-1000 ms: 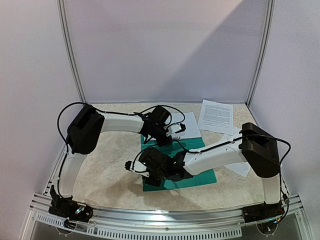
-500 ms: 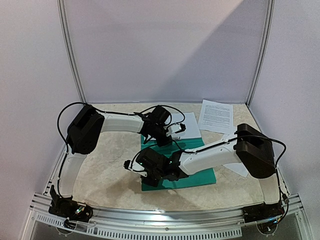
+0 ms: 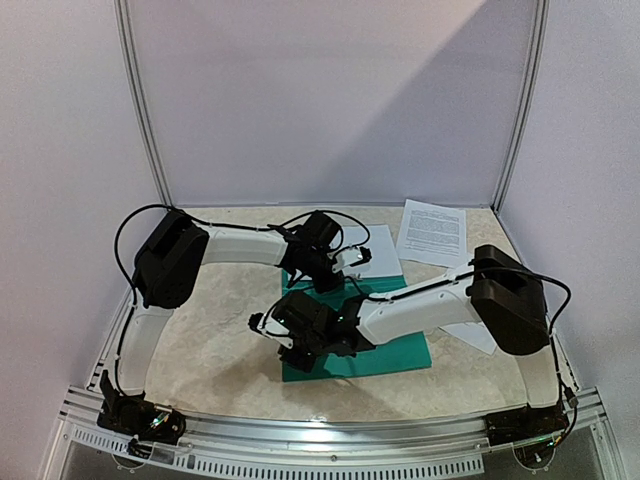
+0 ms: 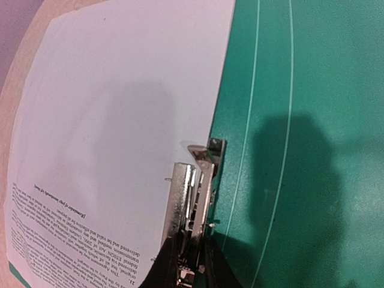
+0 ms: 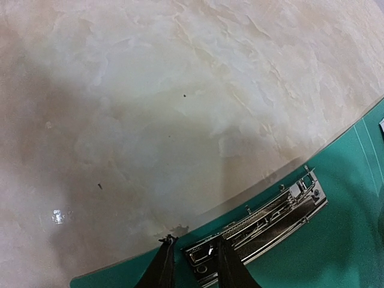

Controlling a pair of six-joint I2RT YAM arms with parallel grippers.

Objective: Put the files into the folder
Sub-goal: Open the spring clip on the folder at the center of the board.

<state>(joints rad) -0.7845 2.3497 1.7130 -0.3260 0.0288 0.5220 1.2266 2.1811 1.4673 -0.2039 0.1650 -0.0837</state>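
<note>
The teal folder (image 3: 400, 355) lies open mid-table. My left gripper (image 3: 345, 262) is at its far end. In the left wrist view the gripper (image 4: 191, 264) is shut on a metal clip (image 4: 192, 192) at the seam between a printed white sheet (image 4: 120, 120) and the folder (image 4: 312, 120). My right gripper (image 3: 290, 350) is at the folder's near left corner. In the right wrist view the gripper (image 5: 192, 252) is narrowly open, its fingers astride the end of a metal clip (image 5: 264, 219) near the edge of the folder (image 5: 336, 258).
One sheet (image 3: 380, 250) lies at the folder's far end, beneath the left gripper. Another printed sheet (image 3: 432, 232) lies at the back right. A further sheet (image 3: 482, 338) shows under the right forearm. Bare marbled tabletop (image 5: 150, 90) is left of the folder.
My right arm has barely moved, its gripper turning a little at the folder's left edge. The left arm and the folder have not moved.
</note>
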